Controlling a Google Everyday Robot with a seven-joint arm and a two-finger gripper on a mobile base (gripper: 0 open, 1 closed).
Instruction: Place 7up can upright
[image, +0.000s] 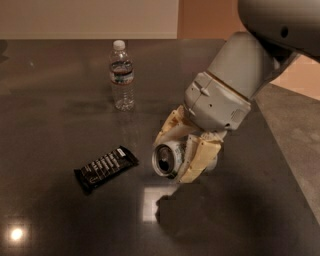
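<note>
The 7up can (169, 159) is a small silver can held on its side, its shiny top with the pull-tab opening facing the camera. My gripper (181, 152) is shut on it, with one cream finger (197, 159) across its right side and the other (170, 127) above it. The can hangs above the dark table (60, 215), over its shadow. The grey arm comes in from the upper right.
A clear plastic water bottle (122, 76) with a white cap stands upright at the back. A black snack bar (105, 168) lies flat to the left of the can. The table's right edge (287, 160) runs close behind the arm.
</note>
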